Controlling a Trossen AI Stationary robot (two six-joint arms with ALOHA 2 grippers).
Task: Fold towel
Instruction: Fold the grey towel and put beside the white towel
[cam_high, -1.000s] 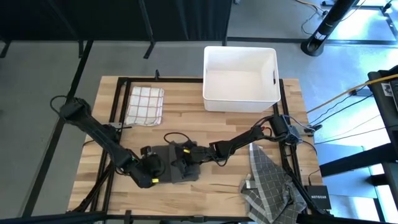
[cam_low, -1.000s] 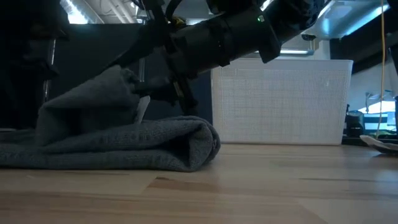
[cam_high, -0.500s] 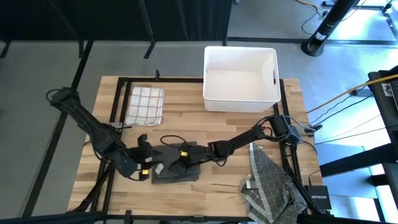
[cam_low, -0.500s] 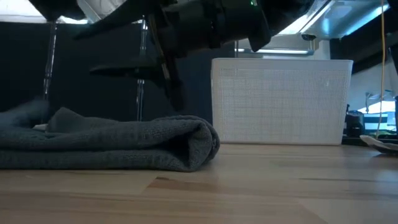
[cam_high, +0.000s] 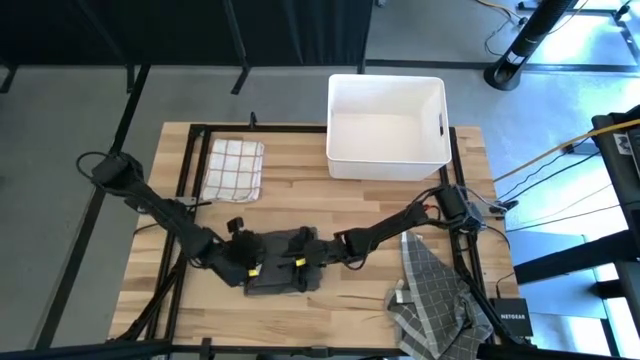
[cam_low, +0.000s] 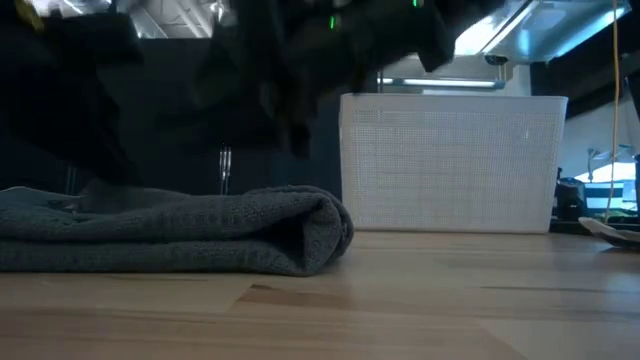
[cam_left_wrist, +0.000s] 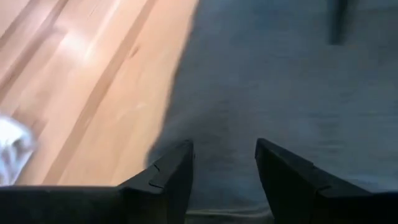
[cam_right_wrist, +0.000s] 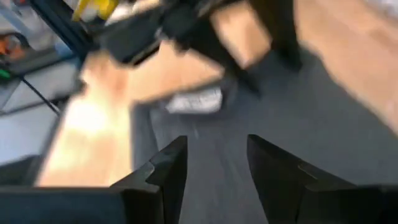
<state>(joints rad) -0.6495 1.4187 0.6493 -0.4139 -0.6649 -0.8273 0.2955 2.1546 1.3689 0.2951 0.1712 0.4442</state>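
Note:
A dark grey towel (cam_high: 285, 274) lies folded on the table's near middle; in the low view its rounded fold (cam_low: 325, 230) faces right. My left gripper (cam_high: 250, 264) comes from the left and stands open low over the towel's left part (cam_left_wrist: 280, 81). My right gripper (cam_high: 299, 250) comes from the right and is open above the towel's right part (cam_right_wrist: 311, 124), clear of it. In each wrist view, grey cloth shows between the two parted fingers (cam_left_wrist: 171, 177) (cam_right_wrist: 165, 168). My left gripper slants down over the towel's left part (cam_left_wrist: 217, 134) with its fingers apart. Whether the fingertips touch the cloth I cannot tell: the views are blurred there.
A white basket (cam_high: 387, 125) stands at the table's far edge, right of centre. A folded red-checked towel (cam_high: 233, 168) lies at the far left. A crumpled grey-checked towel (cam_high: 435, 295) hangs over the near right corner. Bare wood lies in front of the grey towel.
The towel's left part, raised in a hump a second ago, has dropped flat onto the layers below. My left gripper drew back toward the table's left edge, then came in again over the towel. My right gripper has rolled about its own axis, staying over the towel.

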